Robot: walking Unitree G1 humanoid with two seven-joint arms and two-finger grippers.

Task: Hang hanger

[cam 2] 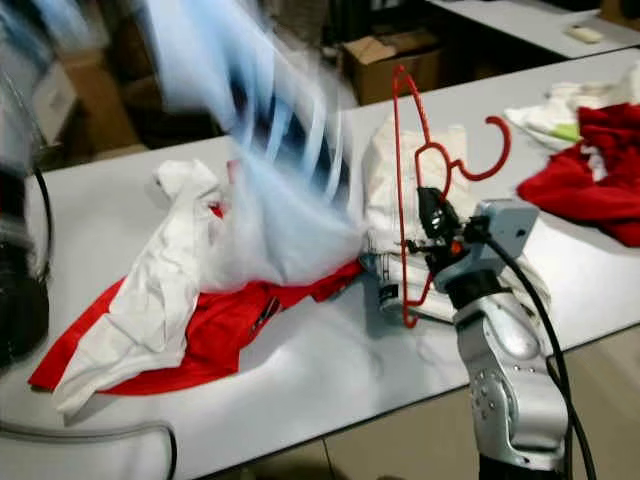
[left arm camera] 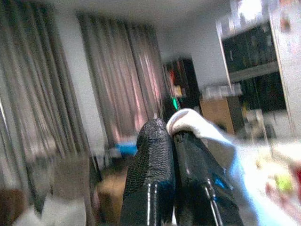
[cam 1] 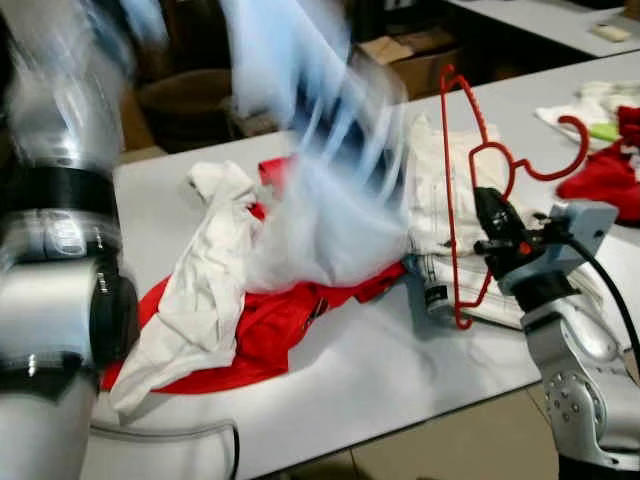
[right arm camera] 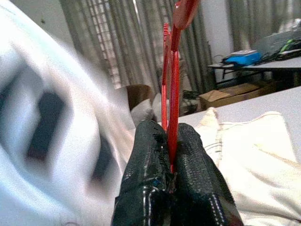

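Red wire hanger (cam 1: pixel 470 190) stands upright above the white table (cam 1: pixel 400 370), clamped between the closed black fingers of your right gripper (right arm camera: pixel 170 174), with its hook (cam 1: pixel 565 150) pointing to the robot's right, in front of a cream folded garment (cam 1: pixel 440 200). Your left gripper (left arm camera: pixel 173 136) is raised, fingers pinched together on a white cloth with a dark print, blurred, hanging over a white garment (cam 1: pixel 205 290) and red garment (cam 1: pixel 270 335). No writing can be read.
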